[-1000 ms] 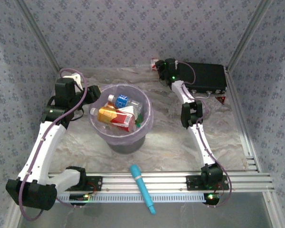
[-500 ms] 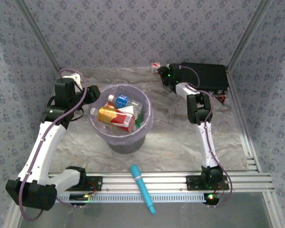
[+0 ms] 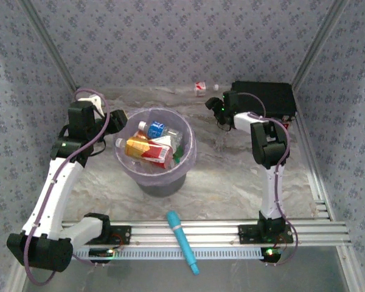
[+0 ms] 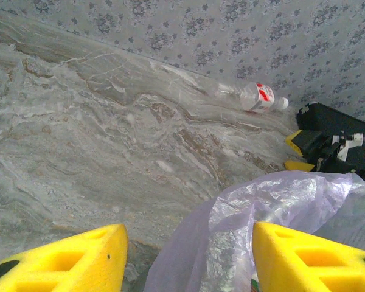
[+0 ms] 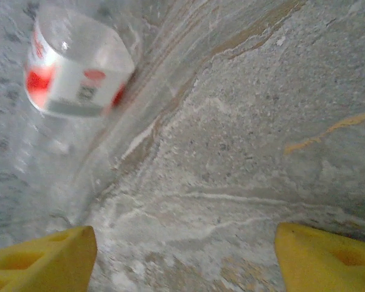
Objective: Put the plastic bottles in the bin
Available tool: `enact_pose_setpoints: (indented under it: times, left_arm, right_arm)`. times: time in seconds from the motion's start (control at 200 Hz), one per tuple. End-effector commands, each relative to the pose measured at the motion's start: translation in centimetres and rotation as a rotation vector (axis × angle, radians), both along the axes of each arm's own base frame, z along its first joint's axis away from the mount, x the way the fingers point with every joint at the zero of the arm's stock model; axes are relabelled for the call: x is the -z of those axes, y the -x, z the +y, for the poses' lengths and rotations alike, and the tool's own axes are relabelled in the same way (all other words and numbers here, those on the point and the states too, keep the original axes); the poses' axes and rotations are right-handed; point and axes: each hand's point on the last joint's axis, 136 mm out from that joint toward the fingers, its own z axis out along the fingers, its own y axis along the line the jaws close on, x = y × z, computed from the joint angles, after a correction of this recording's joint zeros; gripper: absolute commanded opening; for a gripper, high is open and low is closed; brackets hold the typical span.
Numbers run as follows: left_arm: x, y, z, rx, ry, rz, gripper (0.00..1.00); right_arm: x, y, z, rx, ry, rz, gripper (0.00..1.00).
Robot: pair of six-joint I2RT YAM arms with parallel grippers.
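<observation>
The bin stands left of centre, a lilac bucket holding several plastic bottles, among them a blue-labelled one and an orange one. One clear bottle with a red and white label lies against the back wall; it shows blurred in the right wrist view and far off in the left wrist view. My right gripper hangs open over bare table, short of that bottle. At the bin's left side my left gripper is open, with the bin's crinkled rim between its fingers.
A flat black case sits at the back right, close behind the right gripper. A teal stick-shaped tool lies across the front rail. Patterned walls close in the back and both sides.
My right gripper has opened and drawn back from the back wall toward the near right. The clear bottle now lies alone by the wall. The left arm has hardly moved.
</observation>
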Motion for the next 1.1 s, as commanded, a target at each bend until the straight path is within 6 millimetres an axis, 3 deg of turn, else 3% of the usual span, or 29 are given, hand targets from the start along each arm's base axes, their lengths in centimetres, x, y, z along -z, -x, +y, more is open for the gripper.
enact_pose_setpoints:
  times: [0.0,0.29,0.34,0.385,0.51,0.585,0.705,0.835,0.959,1.099]
  left_arm:
    - [-0.7,0.2,0.0,-0.001,0.017,-0.024,0.57]
    - [-0.4,-0.2,-0.4,0.013,0.031,-0.021,0.57]
    - [-0.4,-0.3,-0.4,0.013,0.031,-0.021,0.57]
    - [-0.3,-0.3,-0.4,0.014,0.03,-0.022,0.57]
    - [-0.1,-0.3,-0.4,0.017,0.028,-0.014,0.58]
    - [0.0,-0.3,-0.4,0.018,0.025,-0.015,0.58]
    - [0.0,-0.2,-0.3,0.015,0.023,-0.017,0.58]
    - [0.0,-0.1,-0.3,0.013,0.026,-0.015,0.57]
    - [-0.2,0.0,-0.2,0.007,0.031,-0.022,0.58]
    - [-0.3,0.4,0.1,-0.002,0.024,-0.026,0.58]
  right_arm:
    - [-1.7,0.9,0.0,-0.081,0.185,0.057,0.88]
    - [-3.6,-6.8,2.7,-0.049,0.169,-0.029,0.89]
    - [-4.6,-8.5,3.4,-0.054,0.172,-0.081,0.87]
    - [-5.0,-9.8,4.1,-0.065,0.168,-0.134,0.82]
    - [-5.8,-12.7,5.5,-0.085,0.185,-0.275,0.46]
    - [-5.0,-13.5,5.6,-0.085,0.149,-0.298,0.43]
    - [-1.7,-13.1,4.9,-0.09,0.115,-0.21,0.43]
    - [-0.4,-11.7,4.3,-0.11,0.141,-0.12,0.45]
    - [1.4,-8.5,3.4,-0.12,0.2,-0.006,0.45]
    - [-1.0,-5.5,2.3,-0.107,0.236,-0.056,0.46]
